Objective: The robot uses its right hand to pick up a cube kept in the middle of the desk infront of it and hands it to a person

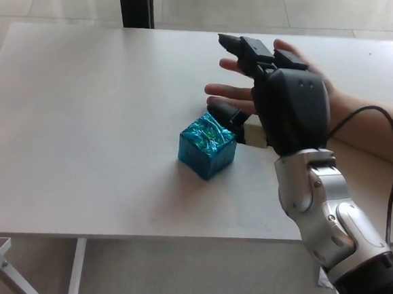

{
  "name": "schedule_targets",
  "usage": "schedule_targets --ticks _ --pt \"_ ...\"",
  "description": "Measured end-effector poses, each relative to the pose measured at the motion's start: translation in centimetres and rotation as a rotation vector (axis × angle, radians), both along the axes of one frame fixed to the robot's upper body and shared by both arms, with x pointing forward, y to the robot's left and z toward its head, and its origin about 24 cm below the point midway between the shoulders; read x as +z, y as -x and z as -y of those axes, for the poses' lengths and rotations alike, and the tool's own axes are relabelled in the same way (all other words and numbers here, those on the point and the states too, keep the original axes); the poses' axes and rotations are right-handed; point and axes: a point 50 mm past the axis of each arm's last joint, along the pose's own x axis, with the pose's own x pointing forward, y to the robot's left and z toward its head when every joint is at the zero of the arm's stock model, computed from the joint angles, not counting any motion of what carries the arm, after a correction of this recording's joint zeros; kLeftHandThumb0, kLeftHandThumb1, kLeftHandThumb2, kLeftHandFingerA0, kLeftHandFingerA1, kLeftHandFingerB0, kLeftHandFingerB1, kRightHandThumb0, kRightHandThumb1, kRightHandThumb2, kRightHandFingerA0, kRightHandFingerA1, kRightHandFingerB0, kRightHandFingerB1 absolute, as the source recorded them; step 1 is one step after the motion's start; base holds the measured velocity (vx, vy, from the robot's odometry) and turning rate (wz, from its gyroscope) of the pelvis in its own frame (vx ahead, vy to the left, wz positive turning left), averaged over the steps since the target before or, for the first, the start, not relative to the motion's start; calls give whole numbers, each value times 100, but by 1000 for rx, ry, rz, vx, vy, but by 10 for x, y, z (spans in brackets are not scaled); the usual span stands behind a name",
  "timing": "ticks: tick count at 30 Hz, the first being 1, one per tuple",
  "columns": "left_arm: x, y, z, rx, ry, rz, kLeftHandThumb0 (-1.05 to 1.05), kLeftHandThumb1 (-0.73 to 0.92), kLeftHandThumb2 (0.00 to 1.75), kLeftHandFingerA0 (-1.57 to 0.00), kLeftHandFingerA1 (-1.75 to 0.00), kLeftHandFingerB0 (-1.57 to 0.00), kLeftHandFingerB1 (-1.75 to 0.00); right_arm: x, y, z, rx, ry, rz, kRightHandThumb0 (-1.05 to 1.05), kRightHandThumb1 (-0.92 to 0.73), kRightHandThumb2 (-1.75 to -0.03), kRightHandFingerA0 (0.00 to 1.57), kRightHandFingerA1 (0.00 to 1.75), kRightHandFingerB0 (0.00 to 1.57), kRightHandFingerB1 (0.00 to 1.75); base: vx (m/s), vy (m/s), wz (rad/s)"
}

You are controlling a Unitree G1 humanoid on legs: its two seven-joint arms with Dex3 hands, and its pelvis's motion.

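One shiny blue-green foil-wrapped cube (pixel 207 146) sits near the middle of the white rectangular desk (pixel 82 124), resting on its surface with nothing holding it. One robot hand shows: the black right hand (pixel 275 99) hangs just beside and above the cube, its fingers (pixel 242 47) spread apart and holding nothing, thumb nearest the cube. One person's open hand (pixel 310 88) lies palm up behind it, partly hidden by the robot's hand. A black cable (pixel 387 141) loops beside the silver forearm.
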Motion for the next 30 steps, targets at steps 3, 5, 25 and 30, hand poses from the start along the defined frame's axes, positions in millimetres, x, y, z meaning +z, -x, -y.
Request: schedule_targets --ticks 3,5,25,30 --pt "0 -1 0 -1 0 3 -68 71 62 -72 -60 -61 -46 -2 -1 -3 8 32 -36 -94 -82 -65 22 70 15 35 0 0 0" --pt "0 -3 0 -2 0 6 -70 72 62 -69 -60 -59 -46 -5 -1 -5 13 56 -66 -93 -85 -66 23 66 13 34 0 0 0" --pt "2 -13 1 -9 1 32 -74 73 62 -69 -60 -58 -47 -32 -3 -39 74 273 -401 -94 -69 -107 55 89 14 49 0 0 0" --pt "2 -13 1 -10 2 33 -74 75 62 -71 -59 -58 -45 -38 -4 -43 75 337 -470 -85 -60 -98 87 122 14 50 0 0 0"
